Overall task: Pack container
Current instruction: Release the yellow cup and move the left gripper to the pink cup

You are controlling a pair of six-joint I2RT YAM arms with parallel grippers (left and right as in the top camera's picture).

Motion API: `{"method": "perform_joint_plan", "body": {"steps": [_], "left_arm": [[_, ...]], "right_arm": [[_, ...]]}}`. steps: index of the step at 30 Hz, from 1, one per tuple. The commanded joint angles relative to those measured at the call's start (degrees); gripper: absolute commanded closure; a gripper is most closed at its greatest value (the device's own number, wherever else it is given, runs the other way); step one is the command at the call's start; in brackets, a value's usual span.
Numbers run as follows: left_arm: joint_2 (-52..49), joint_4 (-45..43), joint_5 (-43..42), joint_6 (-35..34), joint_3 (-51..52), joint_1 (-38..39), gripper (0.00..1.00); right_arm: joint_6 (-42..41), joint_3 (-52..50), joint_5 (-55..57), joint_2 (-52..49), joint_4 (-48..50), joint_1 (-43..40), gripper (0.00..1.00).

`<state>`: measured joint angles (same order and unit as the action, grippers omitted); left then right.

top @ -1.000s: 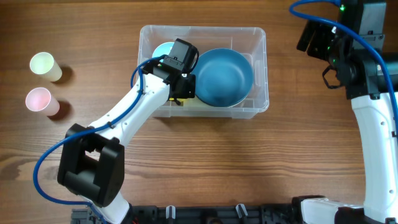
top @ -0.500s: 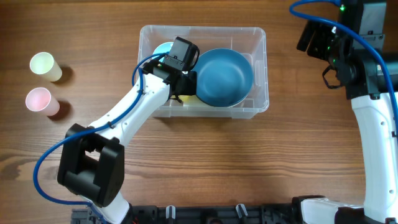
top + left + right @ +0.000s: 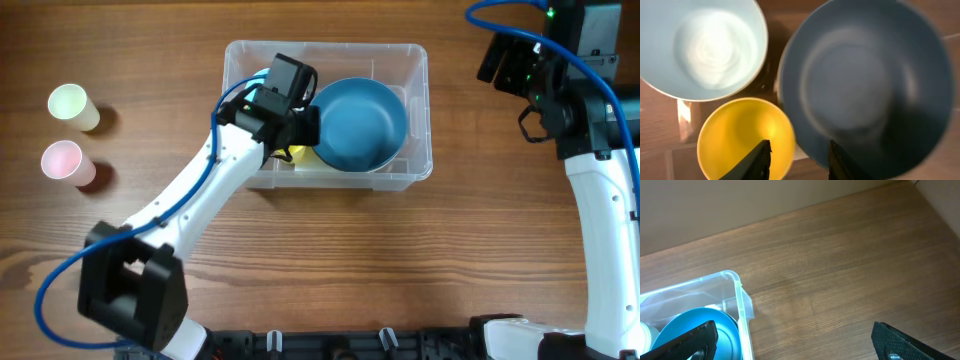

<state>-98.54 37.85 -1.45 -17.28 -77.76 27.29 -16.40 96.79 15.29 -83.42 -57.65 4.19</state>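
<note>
My left pincer (image 3: 797,162) has lifted off the yellow bowl (image 3: 737,132) — released, empty — so it's packed in the container (image 3: 418,100); green cup (image 3: 72,105) and pink cup (image 3: 64,160), left of it, remain.

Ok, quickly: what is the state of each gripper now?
Left gripper: open, holding nothing.
Right gripper: open, holding nothing.

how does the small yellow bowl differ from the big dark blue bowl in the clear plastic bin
The small yellow bowl is narrower than the big dark blue bowl. The yellow bowl is bright, the blue bowl dark. Overhead, the left arm hides most of the yellow bowl, little of the blue one. Both are round, upright, empty, in the clear plastic bin.
</note>
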Motion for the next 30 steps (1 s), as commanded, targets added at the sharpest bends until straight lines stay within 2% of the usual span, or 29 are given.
{"method": "perform_joint_plan", "body": {"steps": [1, 4, 8, 12, 17, 20, 23, 30], "left_arm": [[3.63, 0.09, -1.86, -0.07, 0.48, 0.11, 0.69], [7.61, 2.01, 4.31, -0.26, 0.48, -1.51, 0.68], [14.99, 7.28, 13.35, -5.64, 0.48, -7.67, 0.64], [21.29, 13.75, 13.53, -6.14, 0.50, -18.64, 0.59], [25.16, 20.72, 13.55, -6.08, 0.50, -36.70, 0.54], [24.04, 19.96, 12.26, -5.70, 0.50, -46.97, 0.54], [19.56, 14.97, 9.90, -4.46, 0.50, -53.29, 0.53], [8.37, 8.02, 9.88, 6.71, 0.50, -54.58, 0.48]], "right_arm": [[-0.20, 0.81, 0.76, -0.72, 0.15, -0.09, 0.00], [-0.17, 0.81, 0.76, -0.72, 0.13, -0.09, 0.00], [-0.20, 0.81, 0.76, -0.72, 0.15, -0.09, 0.00], [-0.17, 0.81, 0.76, -0.72, 0.15, -0.09, 0.01], [-0.20, 0.81, 0.76, -0.72, 0.15, -0.09, 0.00], [-0.20, 0.81, 0.76, -0.72, 0.15, -0.09, 0.00], [-0.17, 0.81, 0.76, -0.72, 0.15, -0.09, 0.00], [-0.17, 0.81, 0.76, -0.72, 0.15, -0.09, 0.00]]}}
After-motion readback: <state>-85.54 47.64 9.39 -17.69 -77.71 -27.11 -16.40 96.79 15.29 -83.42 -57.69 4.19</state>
